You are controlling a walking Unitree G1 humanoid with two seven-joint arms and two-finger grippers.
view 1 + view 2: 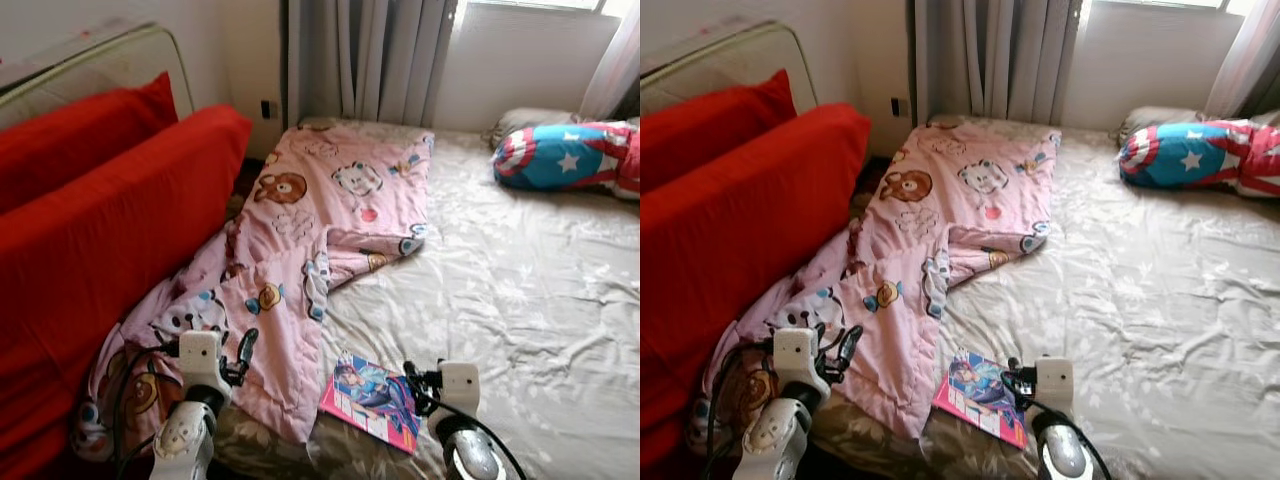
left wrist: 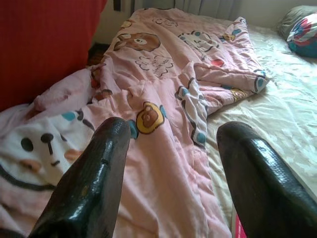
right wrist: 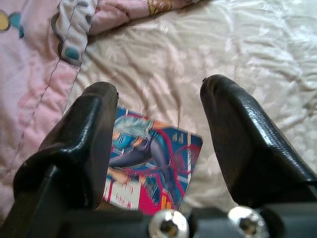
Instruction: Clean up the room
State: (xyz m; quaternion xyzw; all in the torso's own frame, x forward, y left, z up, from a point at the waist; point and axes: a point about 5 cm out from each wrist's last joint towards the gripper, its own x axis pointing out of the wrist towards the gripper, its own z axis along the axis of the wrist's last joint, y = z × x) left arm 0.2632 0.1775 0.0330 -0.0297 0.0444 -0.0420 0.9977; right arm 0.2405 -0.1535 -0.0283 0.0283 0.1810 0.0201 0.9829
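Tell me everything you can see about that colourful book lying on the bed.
The book is thin and flat, with a glossy-looking cover showing a drawn figure in blue and purple above a pink and white band at one edge. It lies closed, face up and askew on the beige bed sheet, near the bed's near edge. The pink cartoon blanket lies right beside it. The right gripper hovers open above it, not touching.

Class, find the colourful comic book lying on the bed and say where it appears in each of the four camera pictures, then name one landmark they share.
Left eye view: comic book, bottom centre, beside the right gripper.
Right eye view: bottom centre.
Left wrist view: only a pink sliver at the bottom edge, probably the book.
Right wrist view: lower centre, between the open fingers.
Shared landmark: the pink cartoon blanket.
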